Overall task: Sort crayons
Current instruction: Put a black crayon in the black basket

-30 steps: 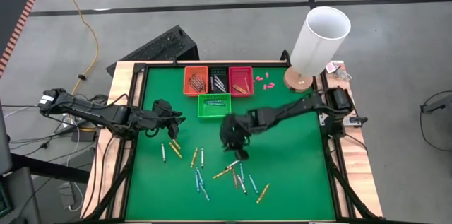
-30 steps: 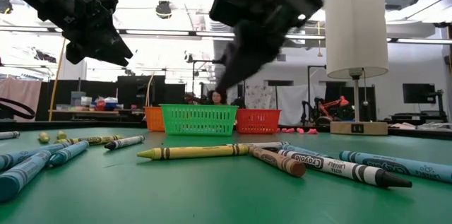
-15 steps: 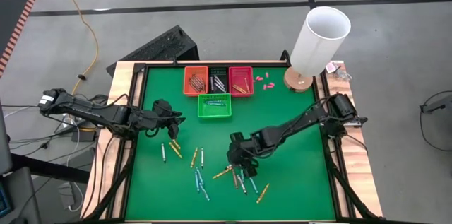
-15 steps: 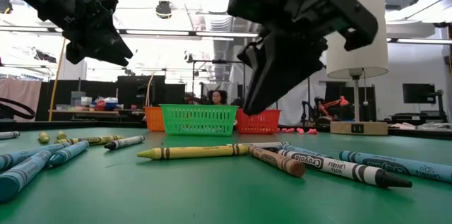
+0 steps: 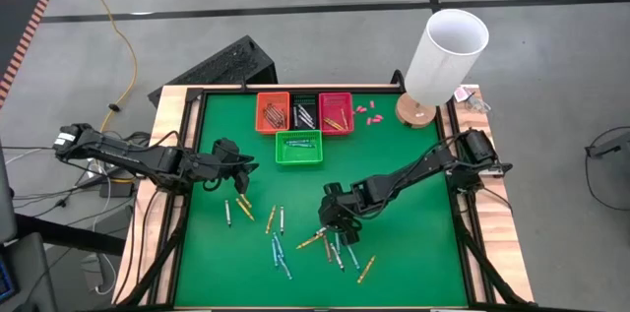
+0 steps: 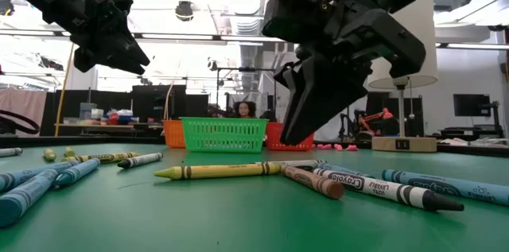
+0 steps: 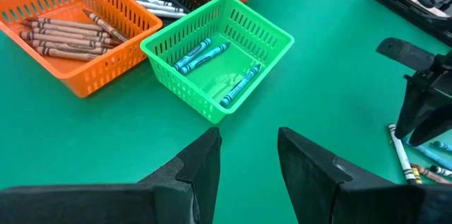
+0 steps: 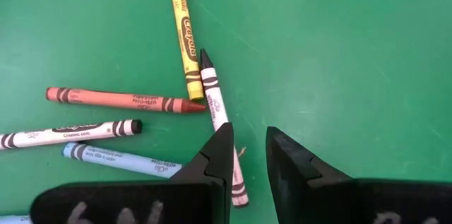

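— Table (image 5: pixel 394 253) first: how is it laid out?

— Green felt is seen, with four baskets grouped at the far edge: orange (image 5: pixel 273 112), black (image 5: pixel 304 110), red (image 5: pixel 336 112), and green (image 5: pixel 298 148) set just in front. A lamp (image 5: pixel 445 54) is stood at the far right corner, clear of the work, it seems. Sorted crayons are already held in each basket; blue ones are seen in the green basket (image 7: pixel 219 61).

— And the arms?

— The left gripper (image 5: pixel 243 162) is parked left of the green basket, jaws parted and empty, judged to be waiting. The right gripper (image 5: pixel 330 221) is lowered over the loose pile near the table's middle.

— Is anything gripped there?

— Nothing yet. Its jaws are held slightly apart, astride a white crayon (image 8: pixel 219 121) that lies beside a yellow (image 8: pixel 184 33) and a brown one (image 8: pixel 120 99). The narrow gap is probably kept so that only the one stick is taken.

— Remaining crayons (image 5: pixel 279 248)?

— Still scattered in front of the baskets.
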